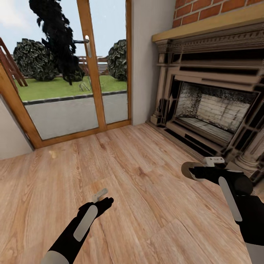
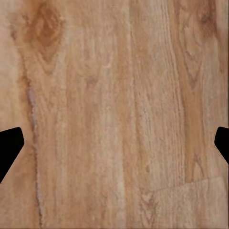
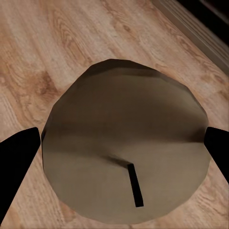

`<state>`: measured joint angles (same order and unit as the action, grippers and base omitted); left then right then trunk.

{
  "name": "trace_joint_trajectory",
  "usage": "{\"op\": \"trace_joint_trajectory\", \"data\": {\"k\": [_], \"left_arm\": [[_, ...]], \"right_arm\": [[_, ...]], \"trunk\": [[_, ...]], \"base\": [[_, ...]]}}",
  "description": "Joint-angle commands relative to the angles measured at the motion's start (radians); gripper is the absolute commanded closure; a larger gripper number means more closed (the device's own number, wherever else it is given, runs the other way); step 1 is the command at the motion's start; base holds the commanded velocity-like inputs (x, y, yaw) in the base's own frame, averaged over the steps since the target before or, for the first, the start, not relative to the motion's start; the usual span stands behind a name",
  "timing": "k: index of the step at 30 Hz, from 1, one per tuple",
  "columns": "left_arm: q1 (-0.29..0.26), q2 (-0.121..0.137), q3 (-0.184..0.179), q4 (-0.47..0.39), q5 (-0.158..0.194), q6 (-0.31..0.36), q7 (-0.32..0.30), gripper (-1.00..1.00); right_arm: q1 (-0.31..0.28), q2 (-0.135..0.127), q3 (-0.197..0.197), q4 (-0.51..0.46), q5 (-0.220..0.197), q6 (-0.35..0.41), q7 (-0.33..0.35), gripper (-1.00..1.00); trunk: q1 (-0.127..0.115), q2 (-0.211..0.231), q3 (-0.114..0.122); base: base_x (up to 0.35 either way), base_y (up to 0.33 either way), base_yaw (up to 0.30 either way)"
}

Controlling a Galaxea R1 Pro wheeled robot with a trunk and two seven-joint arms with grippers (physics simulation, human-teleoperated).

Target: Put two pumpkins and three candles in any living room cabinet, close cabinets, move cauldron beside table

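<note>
One candle [image 3: 125,145], dull tan with a short dark wick, sits clamped between the dark fingers of the right gripper [image 1: 200,169] at about four o'clock in the head view, carried above the wooden floor [image 1: 139,176]. Opposite, at about seven o'clock, the left gripper [image 1: 102,198] hangs empty with its jaws spread wide over bare boards. Beyond the right arm, at two o'clock, stands a carved fireplace [image 1: 216,106] under a brick wall [image 1: 216,9]; at eleven o'clock a glazed door [image 1: 88,66] looks onto a garden. Likely risks: the rounded candle may slip from the grip while the robot travels, or the extended arm may strike the fireplace surround in turning. No writing, label or brand can be read.
</note>
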<state>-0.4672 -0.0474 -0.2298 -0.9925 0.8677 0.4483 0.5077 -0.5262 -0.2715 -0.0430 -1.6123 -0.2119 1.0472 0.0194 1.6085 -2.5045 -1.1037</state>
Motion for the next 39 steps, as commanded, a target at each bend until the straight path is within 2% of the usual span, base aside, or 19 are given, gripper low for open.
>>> {"op": "trace_joint_trajectory", "data": {"k": [1,8,14,20,26,27,28,30,31,33,34,36,37,39], "left_arm": [[0.001,0.0,-0.001,-0.001,0.001,0.0,-0.001,-1.0],[0.005,0.001,-0.015,-0.013,-0.001,-0.001,-0.003,-1.0],[0.004,0.0,-0.018,-0.01,-0.004,-0.002,-0.002,-1.0],[0.003,0.001,-0.046,-0.005,-0.005,-0.003,0.0,-1.0],[0.008,0.004,-0.041,-0.006,-0.007,-0.005,0.0,-1.0],[0.008,0.005,-0.046,-0.005,-0.009,-0.005,0.0,-1.0],[0.009,0.005,-0.047,-0.005,-0.009,-0.005,0.0,-1.0],[0.01,0.006,-0.047,-0.005,-0.01,-0.005,0.0,-1.0],[0.01,0.006,-0.048,-0.004,-0.01,-0.005,0.0,-1.0],[0.01,0.006,-0.048,-0.003,-0.01,-0.005,0.0,-1.0],[0.01,0.006,-0.048,-0.002,-0.01,-0.006,0.0,-1.0],[0.01,0.005,-0.048,0.0,-0.01,-0.01,0.001,-1.0],[0.01,0.005,-0.048,0.0,-0.01,-0.011,0.0,-1.0],[0.01,0.005,-0.048,0.0,-0.01,-0.011,0.0,-1.0]], "right_arm": [[0.0,0.0,0.0,0.0,0.0,0.0,-0.001,1.0],[0.0,0.003,-0.001,0.0,0.0,0.0,-0.001,1.0],[0.0,0.002,-0.009,0.0,0.002,0.0,-0.002,1.0],[0.0,0.003,-0.022,-0.001,0.001,0.0,-0.002,1.0],[-0.002,-0.003,-0.037,0.007,0.001,0.0,-0.003,1.0],[-0.003,-0.016,-0.05,0.073,0.004,0.0,-0.003,1.0],[-0.008,-0.018,-0.053,0.119,0.005,0.0,-0.003,1.0],[-0.013,-0.022,-0.055,0.152,0.006,0.0,-0.003,1.0],[-0.015,-0.037,-0.056,0.17,0.004,0.0,-0.002,1.0],[-0.016,-0.055,-0.055,0.179,0.002,0.0,-0.001,1.0],[-0.018,-0.072,-0.056,0.188,0.0,0.0,-0.001,1.0],[-0.019,-0.082,-0.057,0.189,-0.001,0.0,-0.001,1.0],[-0.019,-0.108,-0.057,0.186,-0.004,0.0,0.001,1.0],[-0.019,-0.116,-0.057,0.186,-0.004,0.0,0.001,1.0]], "trunk": [[0.0,0.0,0.0],[0.0,0.0,0.0],[0.0,0.0,0.0],[0.0,0.0,-0.001],[0.0,0.0,-0.001],[0.0,0.0,-0.001],[0.0,0.0,-0.001],[0.0,0.0,-0.001],[0.0,0.0,-0.001],[0.0,0.0,-0.001],[0.0,0.0,-0.001],[0.0,0.0,-0.001],[0.0,0.0,-0.001],[0.0,0.0,-0.001]], "base": [[0.0,0.0,0.0],[0.076,0.0,0.0],[0.296,0.0,-0.046],[0.322,0.0,-0.026],[0.296,0.145,-0.226],[0.302,0.134,-0.298],[0.307,0.119,-0.298],[0.309,0.114,-0.298],[0.311,0.107,-0.298],[0.312,0.105,-0.298],[0.313,0.092,-0.298],[0.319,0.033,-0.298],[0.322,0.002,-0.298],[0.323,-0.035,-0.298]]}}
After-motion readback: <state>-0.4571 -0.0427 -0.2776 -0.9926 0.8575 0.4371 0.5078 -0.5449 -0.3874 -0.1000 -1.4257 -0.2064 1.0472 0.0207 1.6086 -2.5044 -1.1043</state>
